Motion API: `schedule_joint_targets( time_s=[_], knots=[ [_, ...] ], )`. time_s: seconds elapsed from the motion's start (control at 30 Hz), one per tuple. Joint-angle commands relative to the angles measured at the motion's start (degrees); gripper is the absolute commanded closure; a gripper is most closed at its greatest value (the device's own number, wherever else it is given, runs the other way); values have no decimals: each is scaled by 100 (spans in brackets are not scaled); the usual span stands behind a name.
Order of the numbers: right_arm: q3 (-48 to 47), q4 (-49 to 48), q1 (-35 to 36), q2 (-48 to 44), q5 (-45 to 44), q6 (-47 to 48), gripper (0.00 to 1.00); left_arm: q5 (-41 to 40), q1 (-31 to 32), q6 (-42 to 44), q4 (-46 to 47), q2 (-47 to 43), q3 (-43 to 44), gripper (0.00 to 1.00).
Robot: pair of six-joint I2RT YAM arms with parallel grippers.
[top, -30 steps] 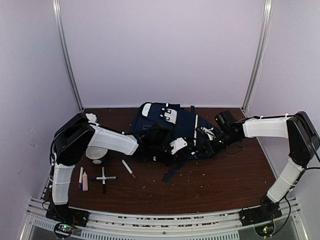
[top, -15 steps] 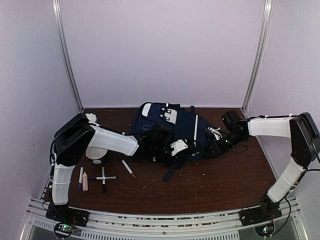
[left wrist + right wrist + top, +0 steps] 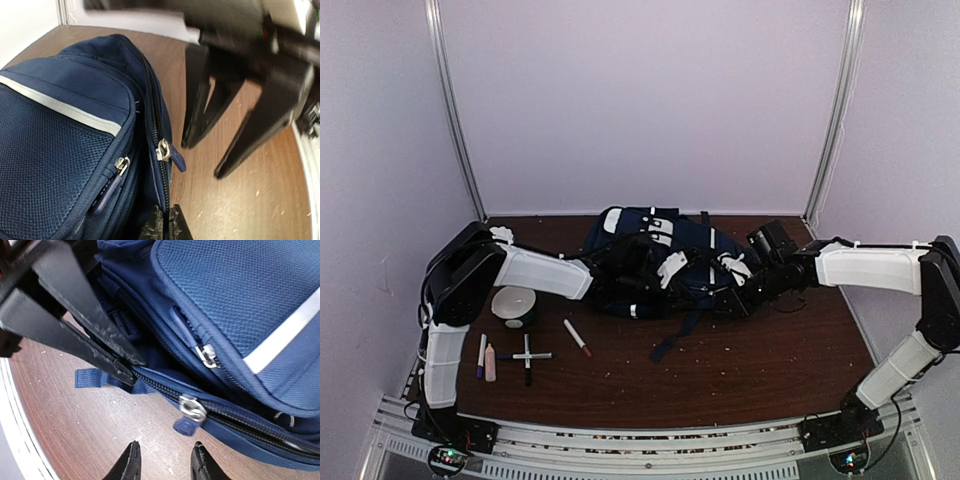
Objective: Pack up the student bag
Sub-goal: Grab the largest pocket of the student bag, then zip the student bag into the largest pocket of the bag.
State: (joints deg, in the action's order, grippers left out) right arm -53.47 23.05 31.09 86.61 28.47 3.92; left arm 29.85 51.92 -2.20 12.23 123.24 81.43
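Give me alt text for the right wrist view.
A navy student bag fills the view, lying on a brown table. The left gripper pinches its edge beside the zip; the right gripper, jaws open and empty, hovers by a zip pull.

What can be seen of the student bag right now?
The student bag is navy woven fabric with mesh-textured panels, white stripes and patches, lying on the brown table toward the back. A metal slider sits on its main zip; a strap trails forward. The left end effector pinches the zip seam; the right end effector hovers open by the slider.
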Motion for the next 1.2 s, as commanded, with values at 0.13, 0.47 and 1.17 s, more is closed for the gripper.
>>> schedule_joint_targets(
  time_s=[0.13,0.47,1.17],
  knots=[
    [-189,-265,115,34,-815,-131,57,798,-14,-766,1299,-88,312,100],
    [-528,-505,254,486,-916,-283,56,935,-15,-965,1454,-81,269,100],
    [-515,1187,-537,27,-175,482,100,-96,-15,501,-94,-461,-143,100]
  ],
)
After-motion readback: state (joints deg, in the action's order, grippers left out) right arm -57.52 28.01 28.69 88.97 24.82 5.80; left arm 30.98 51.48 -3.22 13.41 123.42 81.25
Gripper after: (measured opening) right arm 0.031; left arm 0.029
